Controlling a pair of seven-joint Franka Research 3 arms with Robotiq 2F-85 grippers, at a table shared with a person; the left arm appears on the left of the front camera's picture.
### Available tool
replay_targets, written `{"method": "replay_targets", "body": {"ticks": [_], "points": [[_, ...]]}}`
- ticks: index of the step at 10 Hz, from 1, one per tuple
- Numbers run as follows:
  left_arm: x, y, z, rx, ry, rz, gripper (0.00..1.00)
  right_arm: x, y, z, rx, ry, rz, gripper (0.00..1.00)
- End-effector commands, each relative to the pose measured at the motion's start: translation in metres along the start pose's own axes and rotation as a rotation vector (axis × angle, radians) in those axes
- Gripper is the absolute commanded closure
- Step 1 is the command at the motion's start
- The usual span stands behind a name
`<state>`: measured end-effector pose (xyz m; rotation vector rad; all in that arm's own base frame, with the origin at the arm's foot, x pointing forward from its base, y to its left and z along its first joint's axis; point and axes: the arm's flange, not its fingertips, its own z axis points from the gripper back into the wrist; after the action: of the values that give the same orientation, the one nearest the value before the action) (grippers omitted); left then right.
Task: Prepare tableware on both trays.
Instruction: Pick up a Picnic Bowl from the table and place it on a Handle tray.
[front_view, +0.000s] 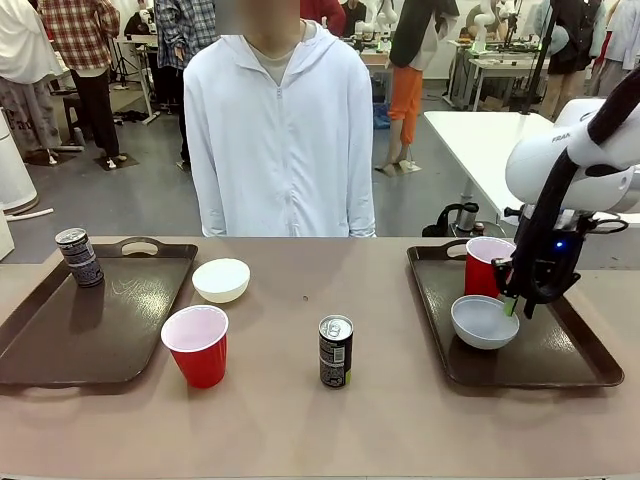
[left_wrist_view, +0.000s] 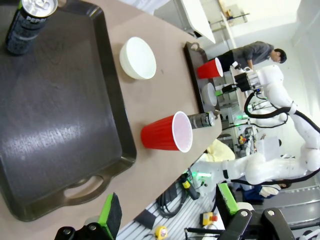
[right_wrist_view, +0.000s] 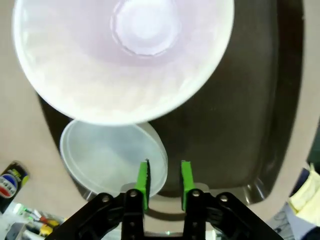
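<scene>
The front camera sits at the robot's edge of the table (front_view: 400, 420), a little above it, facing across to the person (front_view: 280, 130) at the far side. It takes in the left tray (front_view: 80, 330) and right tray (front_view: 560, 350) together. The left wrist camera looks past the left hand (left_wrist_view: 167, 206) from high and well off the table, rolled so the table runs slantwise. It faces over the left tray toward the right tray far off, and shares both trays and the middle can (left_wrist_view: 202, 120) with the front view. The right wrist camera looks straight down along the right hand (right_wrist_view: 164, 172), very near, onto the right tray's cup (right_wrist_view: 125, 55) and bowl (right_wrist_view: 110, 155), which the front view shares
</scene>
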<state>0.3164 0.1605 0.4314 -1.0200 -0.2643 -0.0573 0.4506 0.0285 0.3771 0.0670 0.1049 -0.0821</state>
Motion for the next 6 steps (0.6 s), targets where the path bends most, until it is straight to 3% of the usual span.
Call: {"method": "replay_targets", "body": {"ticks": [1,3,4,6], "points": [[0.0,-0.001,0.002,-0.017,-0.012,-0.01,0.0,-0.017,0.004,0.021,0.001,0.015,0.0,0.0],[0.0,-0.001,0.002,-0.017,-0.012,-0.01,0.0,-0.044,0.007,0.056,0.044,0.032,0.041,0.0],[0.0,-0.001,0.002,-0.017,-0.012,-0.01,0.0,-0.058,0.008,0.072,0.052,0.035,0.052,0.33],[0.0,-0.001,0.002,-0.017,-0.012,-0.01,0.0,-0.088,0.007,0.1,0.064,0.03,0.063,0.14]]}}
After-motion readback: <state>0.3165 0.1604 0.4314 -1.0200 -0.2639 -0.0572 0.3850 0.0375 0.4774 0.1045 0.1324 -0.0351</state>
